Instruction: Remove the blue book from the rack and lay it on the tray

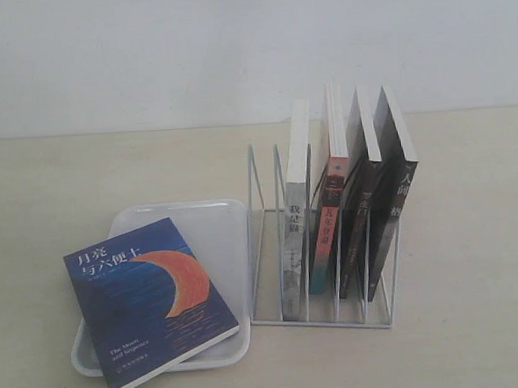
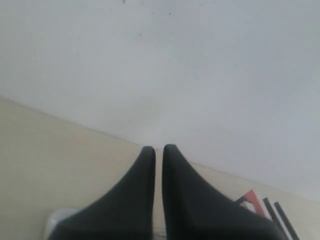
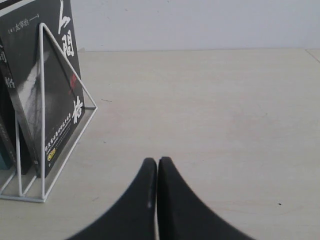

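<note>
The blue book (image 1: pixel 149 299), dark blue with an orange crescent moon, lies face up on the white tray (image 1: pixel 220 240), its near corner hanging over the tray's front rim. The white wire rack (image 1: pixel 262 246) stands just right of the tray, its leftmost slot empty. Neither arm shows in the exterior view. My left gripper (image 2: pixel 158 150) is shut with nothing between its fingers, held over the table with the wall behind. My right gripper (image 3: pixel 157 162) is shut too, empty, beside the rack's (image 3: pixel 42 115) right end.
Several books stand in the rack: a white-spined one (image 1: pixel 297 218), a red and teal one (image 1: pixel 327 225), and two black ones (image 1: pixel 378 195). The rightmost black book (image 3: pixel 47 90) fills the right wrist view's edge. A pale wall rises behind the table.
</note>
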`<state>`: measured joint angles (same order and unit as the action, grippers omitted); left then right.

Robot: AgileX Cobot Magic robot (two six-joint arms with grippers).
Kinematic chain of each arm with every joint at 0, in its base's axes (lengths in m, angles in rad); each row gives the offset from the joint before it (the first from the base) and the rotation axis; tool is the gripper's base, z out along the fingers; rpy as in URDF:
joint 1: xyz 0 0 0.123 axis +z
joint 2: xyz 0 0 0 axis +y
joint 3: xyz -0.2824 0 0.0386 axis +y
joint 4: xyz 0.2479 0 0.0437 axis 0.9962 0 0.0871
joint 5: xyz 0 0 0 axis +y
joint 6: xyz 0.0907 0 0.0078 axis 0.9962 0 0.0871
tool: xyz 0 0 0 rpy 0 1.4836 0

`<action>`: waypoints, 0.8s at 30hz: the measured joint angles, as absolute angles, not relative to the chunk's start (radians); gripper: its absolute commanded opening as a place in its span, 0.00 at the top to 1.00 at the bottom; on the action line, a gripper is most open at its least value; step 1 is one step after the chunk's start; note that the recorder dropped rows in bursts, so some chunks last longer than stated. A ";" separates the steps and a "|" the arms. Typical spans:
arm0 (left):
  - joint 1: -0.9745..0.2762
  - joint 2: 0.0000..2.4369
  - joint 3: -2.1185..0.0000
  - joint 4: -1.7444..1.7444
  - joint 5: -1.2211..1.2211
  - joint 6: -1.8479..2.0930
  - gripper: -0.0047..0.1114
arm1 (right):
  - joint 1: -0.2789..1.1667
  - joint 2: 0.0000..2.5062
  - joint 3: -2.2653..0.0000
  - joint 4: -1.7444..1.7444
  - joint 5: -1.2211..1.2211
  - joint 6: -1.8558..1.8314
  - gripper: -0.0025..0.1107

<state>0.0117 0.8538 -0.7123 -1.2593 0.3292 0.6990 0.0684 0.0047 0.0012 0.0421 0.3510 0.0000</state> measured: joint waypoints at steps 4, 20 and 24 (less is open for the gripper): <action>0.015 0.726 -0.700 -1.135 0.328 0.837 0.92 | 0.068 0.005 0.001 0.042 0.351 0.000 0.98; 0.015 0.299 -0.323 -0.949 0.192 0.706 0.92 | 0.068 0.005 0.001 0.045 0.353 0.000 0.98; 0.015 0.221 -0.205 -0.945 0.082 0.743 0.92 | 0.068 0.005 0.001 0.045 0.353 0.000 0.98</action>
